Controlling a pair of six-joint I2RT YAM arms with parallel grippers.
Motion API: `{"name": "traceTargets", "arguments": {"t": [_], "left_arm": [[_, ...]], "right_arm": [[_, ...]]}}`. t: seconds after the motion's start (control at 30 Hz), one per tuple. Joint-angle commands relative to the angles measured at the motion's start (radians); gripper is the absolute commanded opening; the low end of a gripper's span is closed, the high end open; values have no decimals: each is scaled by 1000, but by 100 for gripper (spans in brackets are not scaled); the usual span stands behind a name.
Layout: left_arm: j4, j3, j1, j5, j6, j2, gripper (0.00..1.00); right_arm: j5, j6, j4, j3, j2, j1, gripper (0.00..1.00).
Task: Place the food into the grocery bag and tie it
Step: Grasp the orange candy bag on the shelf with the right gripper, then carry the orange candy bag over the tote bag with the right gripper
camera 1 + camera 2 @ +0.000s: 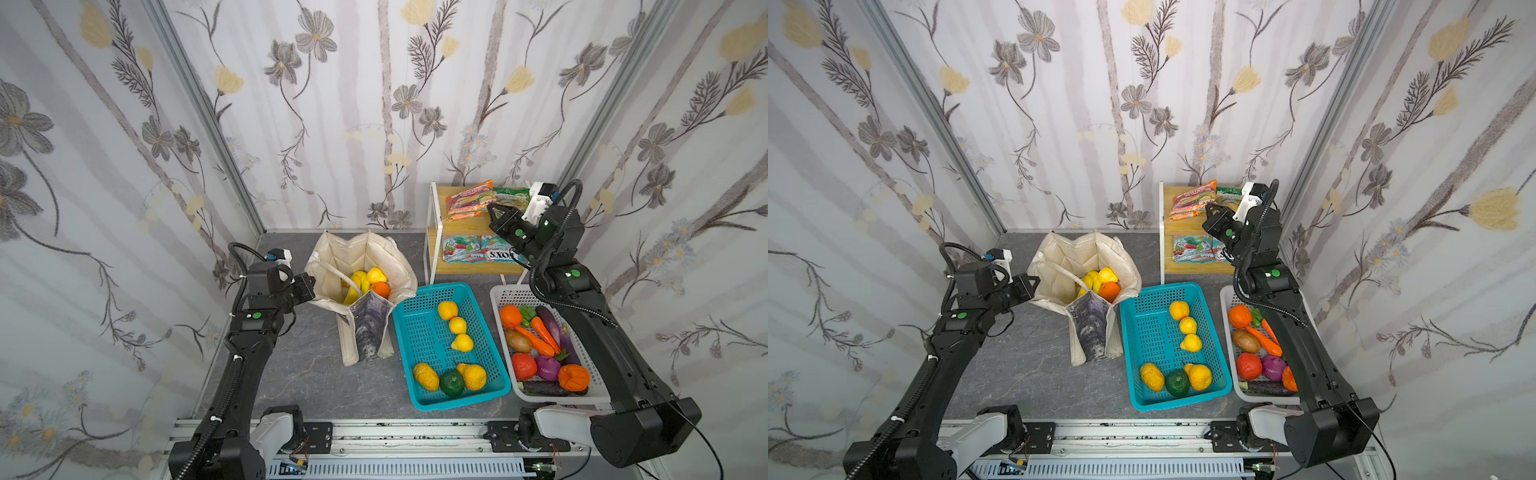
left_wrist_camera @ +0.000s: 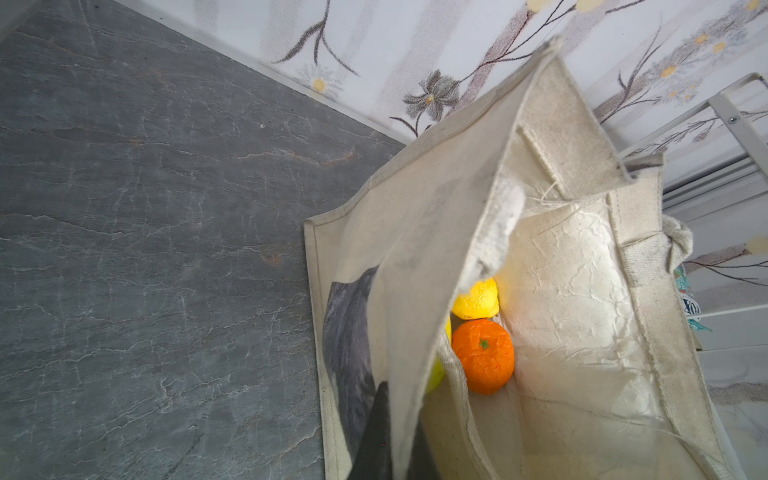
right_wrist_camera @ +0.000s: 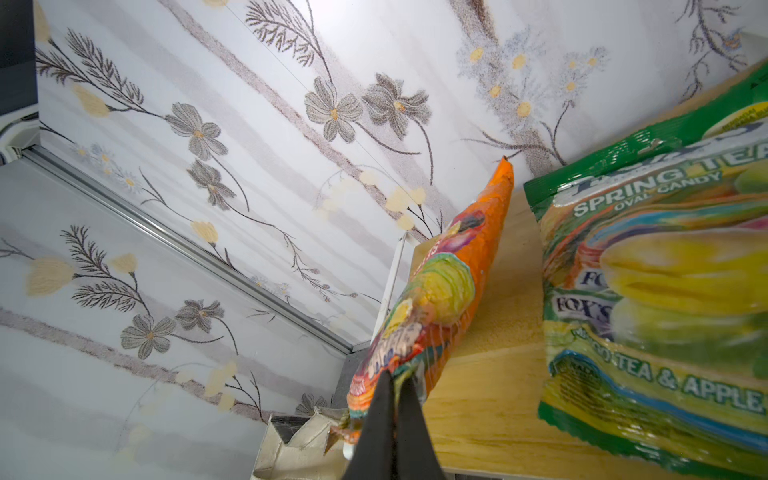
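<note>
Pinching one end seam of the orange snack packet with the right gripper, clamped flat on the foil near a corner. Held only by that thin edge, with most of the length stretching away from the fingertips and tilted up off the wooden shelf rather than lying flat. Just beside the held packet, on the same board: the green snack packet, close but apparently not caught in the pinch. Below the hand, on the lower tier: more packets, partly hidden by the arm.

Well across the table from this hand, gripping a side wall of the grocery bag with the left gripper, closed on the canvas near the rim and holding the mouth open. Already inside: banana bunch, orange, small yellow fruit.

Judged as the start of carrying a packet to the bag. Lift clear of the shelf edge first, then swing across toward the open mouth, passing above the teal basket. Go slowly: on a corner pinch of slick foil, likely to swing or slip. Lower well inside the rim before letting go, aiming for the bare lining beside the orange. Hold the canvas taut with the other hand throughout, and avoid dragging the green packet along.
</note>
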State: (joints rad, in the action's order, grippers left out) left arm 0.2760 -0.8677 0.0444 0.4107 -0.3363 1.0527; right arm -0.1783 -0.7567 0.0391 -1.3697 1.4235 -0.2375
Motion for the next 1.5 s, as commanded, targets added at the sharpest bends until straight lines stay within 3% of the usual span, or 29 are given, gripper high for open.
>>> {"name": "traceTargets", "arguments": {"t": [0.0, 0.27, 0.6, 0.8, 1.07, 1.47], "left_arm": [[-21, -4, -1, -9, 0, 0, 0], [-24, 5, 0, -16, 3, -3, 0], [-26, 9, -1, -18, 10, -3, 0], [-27, 9, 0, -15, 10, 0, 0], [-29, 10, 0, -9, 5, -3, 0], [-30, 6, 0, -1, 0, -3, 0]], "right_arm": [[-18, 57, -73, -30, -15, -6, 0], [-90, 107, -73, -106, 4, -25, 0], [19, 255, 32, -244, 14, -171, 0], [26, 255, 29, -292, 56, -280, 0], [-2, 237, -6, -351, 224, -435, 0], [-74, 159, -97, -459, 534, -572, 0]]}}
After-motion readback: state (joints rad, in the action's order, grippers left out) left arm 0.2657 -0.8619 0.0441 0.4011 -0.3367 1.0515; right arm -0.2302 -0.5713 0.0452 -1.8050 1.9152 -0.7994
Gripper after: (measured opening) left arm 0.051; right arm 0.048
